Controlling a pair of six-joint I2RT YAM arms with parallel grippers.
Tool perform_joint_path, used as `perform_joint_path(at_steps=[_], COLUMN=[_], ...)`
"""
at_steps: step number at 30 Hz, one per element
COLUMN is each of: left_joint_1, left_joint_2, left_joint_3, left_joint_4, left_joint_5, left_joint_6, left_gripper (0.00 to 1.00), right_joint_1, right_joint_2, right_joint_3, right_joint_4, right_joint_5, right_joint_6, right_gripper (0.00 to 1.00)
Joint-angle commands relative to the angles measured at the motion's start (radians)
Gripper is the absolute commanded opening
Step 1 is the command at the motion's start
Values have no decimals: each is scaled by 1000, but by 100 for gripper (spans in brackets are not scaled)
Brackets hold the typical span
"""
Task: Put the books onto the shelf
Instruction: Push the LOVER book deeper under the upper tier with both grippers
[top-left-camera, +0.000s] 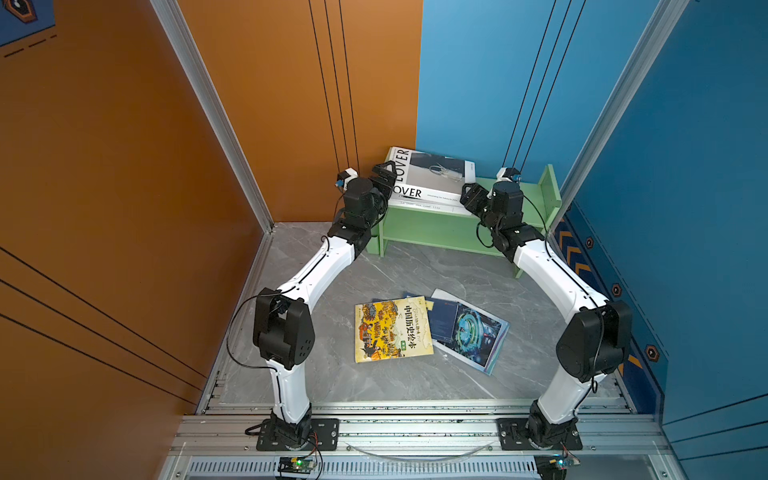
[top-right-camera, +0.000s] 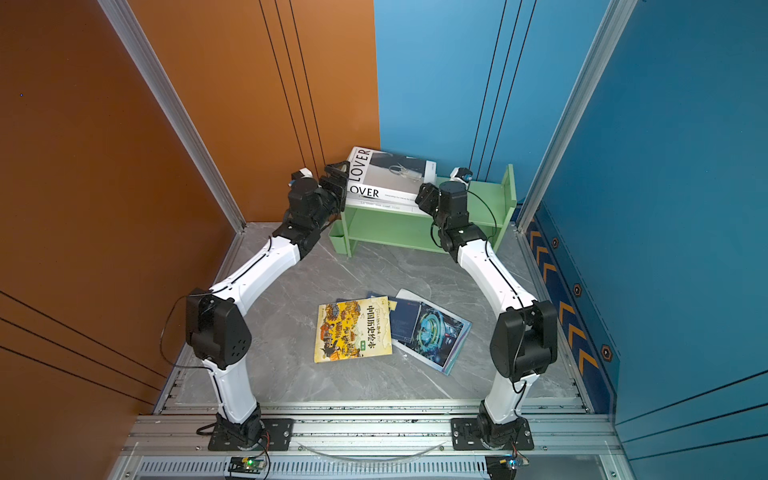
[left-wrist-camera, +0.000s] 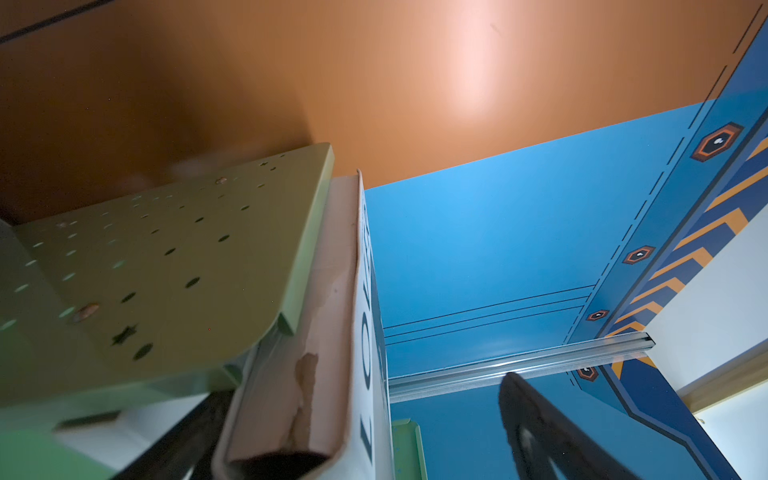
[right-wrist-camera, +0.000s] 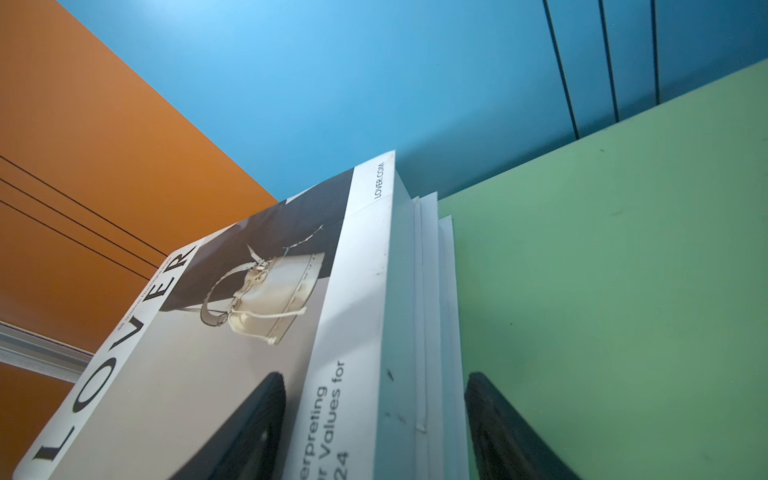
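Two thick white books lie stacked on top of the light green shelf (top-left-camera: 440, 226) (top-right-camera: 399, 224): the "LOVER" book (top-left-camera: 432, 174) (top-right-camera: 390, 172) (right-wrist-camera: 249, 291) on a plainer white book (top-left-camera: 419, 206) (right-wrist-camera: 432, 291). My right gripper (top-left-camera: 469, 197) (top-right-camera: 424, 197) (right-wrist-camera: 374, 376) is shut on the stack's right corner, one finger on the cover, the other against the shelf board (right-wrist-camera: 602, 291). At the stack's left end my left gripper (top-left-camera: 388, 183) (top-right-camera: 338, 183) (left-wrist-camera: 365, 390) stands open, with a wide gap beside the LOVER book (left-wrist-camera: 361, 332). A yellow book (top-left-camera: 390, 328), a navy book (top-left-camera: 442, 320) and a teal book (top-left-camera: 473, 332) overlap on the floor.
The shelf stands in the back corner against the orange and blue walls. Its perforated end panel (left-wrist-camera: 166, 270) is beside my left gripper, and a small green cup (top-right-camera: 338, 241) hangs on that side. Aluminium frame posts flank the grey marble floor (top-left-camera: 415, 270).
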Motion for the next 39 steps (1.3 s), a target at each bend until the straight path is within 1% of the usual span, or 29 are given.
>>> perform_joint_path(at_steps=[1,4,8,10,14,18,20,24,26,28,31,34,39], left_joint_1=[54,72,111,122,132,132,134,143,154,164,178,190,181], left_joint_2=[-52,-61,-45,-37,-5,4,-12,-75,-114,-159,-232,-306,-423], left_joint_3=[19,46,111,122,175,176,144,30,-23,-71,-156,-247,-383], left_joint_4=[-38,-87,-162,-174,-196,-205,-200,-151,-155,-178,-202,-213,-329], left_joint_5=[-60,-60,5,34,158,271,303,336,347,345,332,333,291], left_joint_6=[92,136,167,188,295,428,471,535,571,615,658,682,728], left_gripper=[96,96,96,96,95,96,95,96,97,100,98,98,98], right_joint_1=[7,7,10,13,15,11,9,4,0,-2,-2,-1,14], right_joint_2=[2,2,2,3,2,0,2,-13,-36,-67,-124,-182,-306], right_joint_3=[10,8,6,6,5,18,39,42,32,18,1,-16,-118], right_joint_4=[-53,-55,-53,-52,-44,-3,11,80,108,124,110,44,-86], right_joint_5=[10,10,10,9,-9,-76,-109,-179,-196,-202,-189,-170,-131], right_joint_6=[-17,-15,-14,-12,-17,-43,-65,-108,-130,-157,-201,-228,-235], right_gripper=[70,70,70,70,73,81,85,93,100,100,100,100,100])
